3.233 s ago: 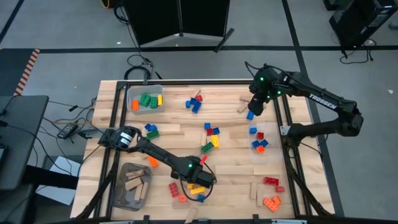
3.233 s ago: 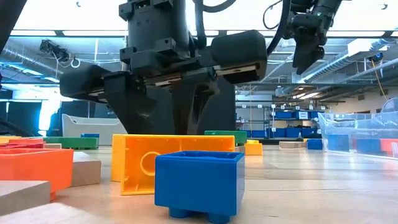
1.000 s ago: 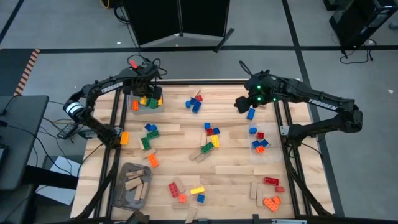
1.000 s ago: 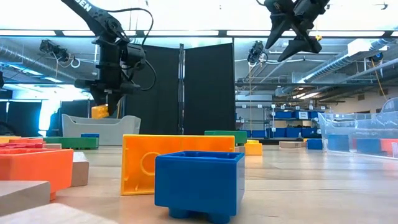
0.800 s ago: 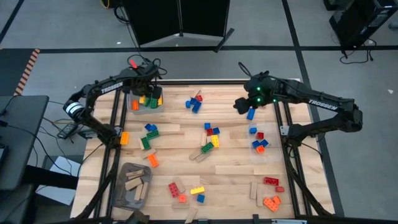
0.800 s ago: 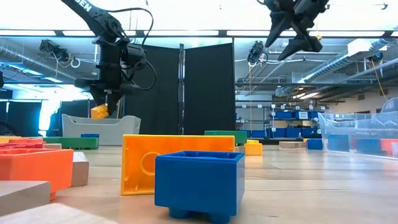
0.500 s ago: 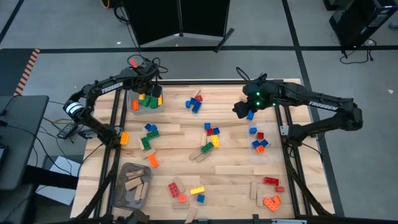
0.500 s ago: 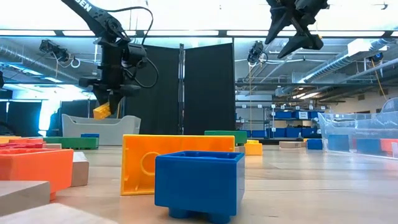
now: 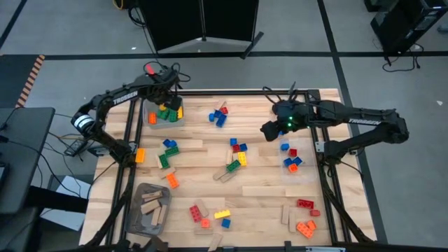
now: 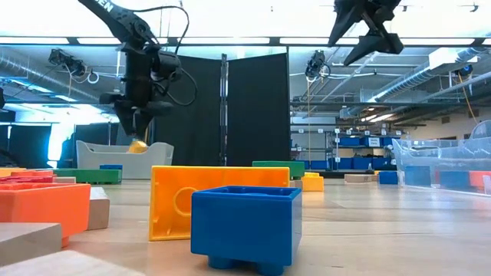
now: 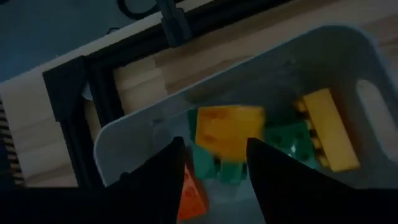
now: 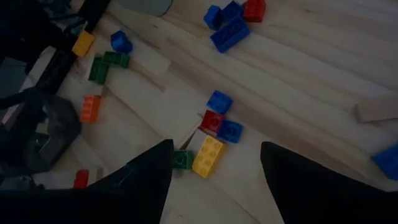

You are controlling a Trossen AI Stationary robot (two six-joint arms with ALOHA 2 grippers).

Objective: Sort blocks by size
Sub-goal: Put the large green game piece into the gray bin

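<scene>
My left gripper (image 9: 168, 99) hangs open over the grey bin (image 9: 148, 105) at the table's far left. A yellow brick (image 11: 227, 130) shows blurred below its fingertips, apart from them, level with the bin's rim in the low view (image 10: 136, 146). Green, orange and yellow bricks (image 11: 326, 127) lie in the bin. My right gripper (image 9: 269, 129) is open in the air right of the table's middle, with nothing between its fingers (image 12: 214, 155). Below it lie a yellow brick (image 12: 207, 156) and red and blue bricks (image 12: 219, 126).
Loose bricks lie scattered: a blue and red group (image 9: 219, 115) at the far middle, green and blue ones (image 9: 166, 150) at the left, orange and red ones (image 9: 306, 217) at the near right. A clear bin (image 9: 290, 157) holds blue and red bricks. A grey tray (image 9: 150, 210) holds wooden pieces.
My left gripper has rolled and opened over the grey bin, letting go of the yellow brick, which has dropped from its fingers toward the bin. My right gripper has swung toward the table's left and a little nearer, staying open and high.
</scene>
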